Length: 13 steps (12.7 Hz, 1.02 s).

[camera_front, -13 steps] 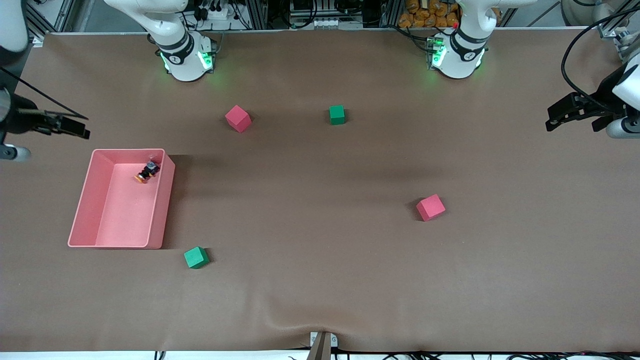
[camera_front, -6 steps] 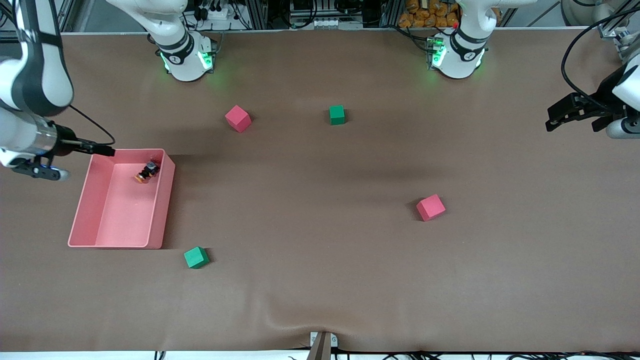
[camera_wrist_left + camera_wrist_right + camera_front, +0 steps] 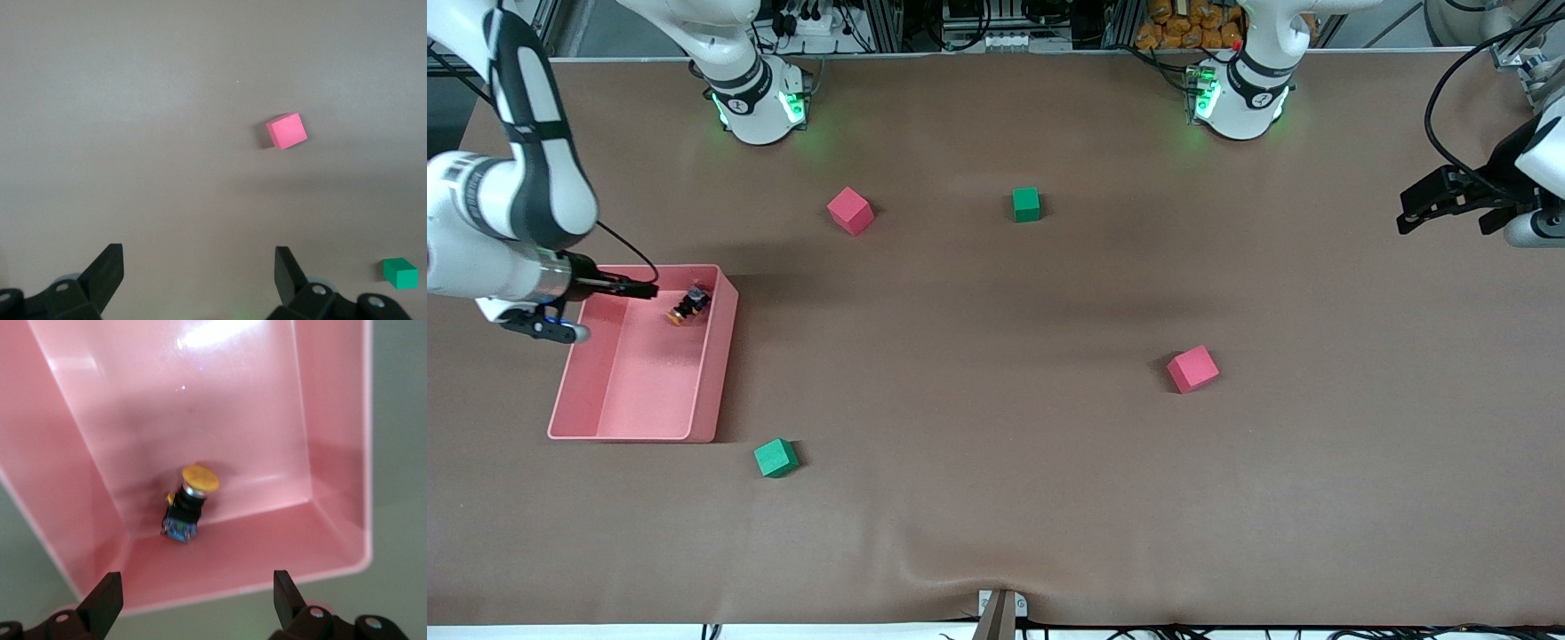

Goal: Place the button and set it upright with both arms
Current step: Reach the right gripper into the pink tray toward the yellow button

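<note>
The button (image 3: 687, 306), orange cap on a black body, lies on its side in the pink bin (image 3: 724, 360), in the corner nearest the right arm's base. The right wrist view shows the button (image 3: 190, 504) tipped over on the bin floor by a wall (image 3: 220, 577). My right gripper (image 3: 640, 288) hovers over the bin's rim beside the button; the right gripper (image 3: 197, 587) is open and empty. My left gripper (image 3: 1445, 218) waits over the table's edge at the left arm's end; the left gripper (image 3: 198, 259) is open with nothing between its fingers.
Four foam cubes lie on the brown table: a red cube (image 3: 850, 211) and a green cube (image 3: 1026, 204) near the bases, a red cube (image 3: 1192, 369) toward the left arm's end, and a green cube (image 3: 775, 458) just nearer the camera than the bin.
The right arm has swung in from the table's end until its gripper is over the bin's rim near the button. The left arm, button and cubes have not moved.
</note>
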{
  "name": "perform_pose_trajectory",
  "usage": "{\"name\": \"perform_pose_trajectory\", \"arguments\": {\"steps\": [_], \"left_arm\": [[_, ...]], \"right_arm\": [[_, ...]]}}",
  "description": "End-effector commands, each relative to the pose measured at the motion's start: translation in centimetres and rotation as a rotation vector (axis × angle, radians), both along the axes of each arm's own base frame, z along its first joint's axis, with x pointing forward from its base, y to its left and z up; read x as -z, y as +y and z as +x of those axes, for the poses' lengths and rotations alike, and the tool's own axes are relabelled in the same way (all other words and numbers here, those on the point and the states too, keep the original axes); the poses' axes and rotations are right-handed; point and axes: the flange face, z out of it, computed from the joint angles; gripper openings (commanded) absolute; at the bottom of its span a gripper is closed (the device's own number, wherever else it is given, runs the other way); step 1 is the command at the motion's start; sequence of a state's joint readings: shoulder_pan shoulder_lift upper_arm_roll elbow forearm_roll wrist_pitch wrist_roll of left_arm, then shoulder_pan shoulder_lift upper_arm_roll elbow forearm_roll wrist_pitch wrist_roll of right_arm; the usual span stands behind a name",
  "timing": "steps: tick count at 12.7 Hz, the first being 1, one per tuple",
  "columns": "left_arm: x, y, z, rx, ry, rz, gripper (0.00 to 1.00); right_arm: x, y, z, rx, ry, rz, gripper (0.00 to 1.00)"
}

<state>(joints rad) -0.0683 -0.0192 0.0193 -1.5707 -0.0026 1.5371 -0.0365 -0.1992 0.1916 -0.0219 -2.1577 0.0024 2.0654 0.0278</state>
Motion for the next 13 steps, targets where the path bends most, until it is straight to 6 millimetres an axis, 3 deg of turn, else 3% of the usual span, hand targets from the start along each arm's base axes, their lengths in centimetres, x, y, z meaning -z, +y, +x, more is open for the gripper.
{"name": "perform_pose_trajectory", "arguments": {"steps": [1,4,13], "left_arm": [[-0.4,0.2,-0.1,0.019,0.007,-0.014,1.0],[-0.2,0.2,-0.2,0.031,0.014,-0.014,1.0],[0.0,0.2,-0.1,0.031,0.018,-0.016,1.0]], "right_arm": [[3.0,1.5,-1.0,0.028,-0.015,-0.021,1.0],[3.7,3.4,-0.6,0.067,-0.013,-0.042,1.0],[9.0,3.8,-0.5,-0.008,-0.005,-0.023,1.0]]}}
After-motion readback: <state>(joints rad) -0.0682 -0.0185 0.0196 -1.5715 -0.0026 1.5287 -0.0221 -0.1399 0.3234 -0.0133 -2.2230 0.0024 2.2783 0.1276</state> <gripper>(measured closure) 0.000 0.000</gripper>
